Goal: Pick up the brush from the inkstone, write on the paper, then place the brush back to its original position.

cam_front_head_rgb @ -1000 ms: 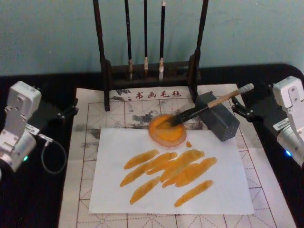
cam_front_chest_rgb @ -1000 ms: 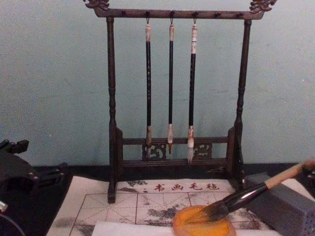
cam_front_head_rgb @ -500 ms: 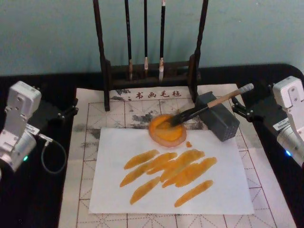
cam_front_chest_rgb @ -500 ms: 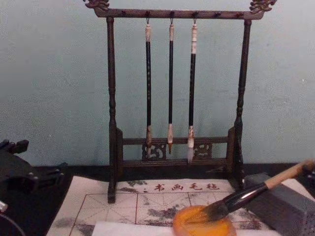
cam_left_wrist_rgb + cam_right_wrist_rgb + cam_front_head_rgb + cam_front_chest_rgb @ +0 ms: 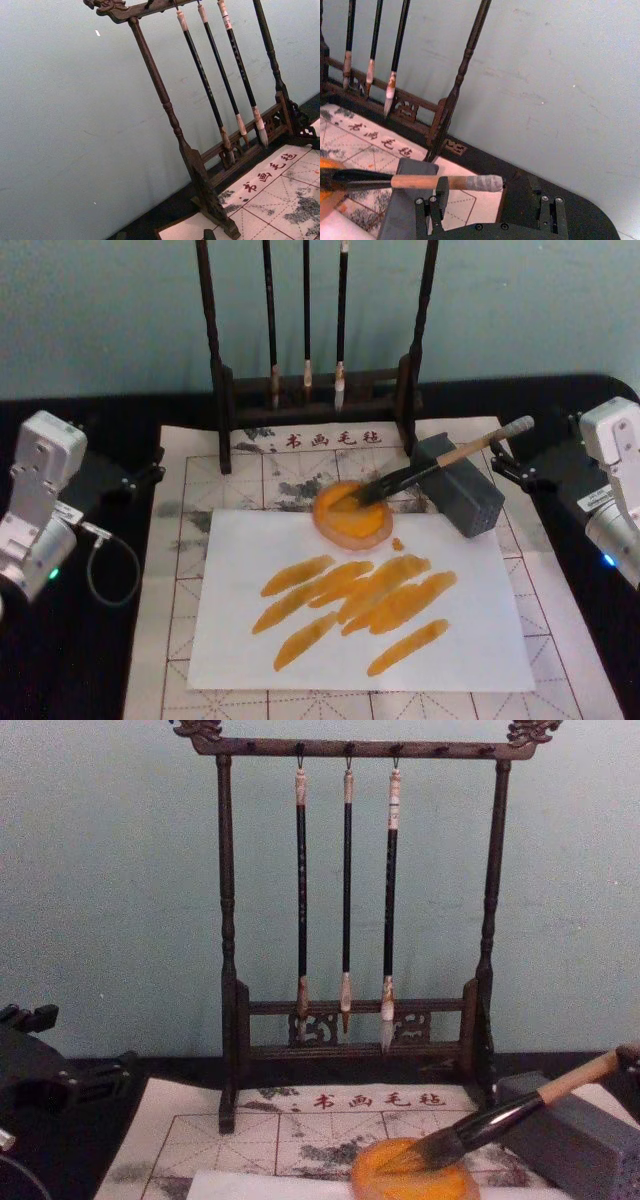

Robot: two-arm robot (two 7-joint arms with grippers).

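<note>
Watching the brush (image 5: 440, 460) lie slanted, bristles in the inkstone (image 5: 335, 532) at the far edge of the paper (image 5: 480, 640), handle propped over the grey block (image 5: 465, 498) toward the right. Right gripper (image 5: 508, 472) just beyond the handle's end, fingers spread, holding nothing. Left gripper (image 5: 150, 468) off the left edge of the felt mat (image 5: 170, 570), well apart, fingers parted too. Orange strokes (image 5: 360, 595) across mid-sheet, bare white margin along near and right edges. Rack (image 5: 220, 390) standing at the mat's far border.

Three thin brushes (image 5: 347, 890), one large brush (image 5: 440, 462), one inkstone (image 5: 345, 531), one paper (image 5: 470, 640), one rack (image 5: 228, 920), one grey block (image 5: 466, 496).
</note>
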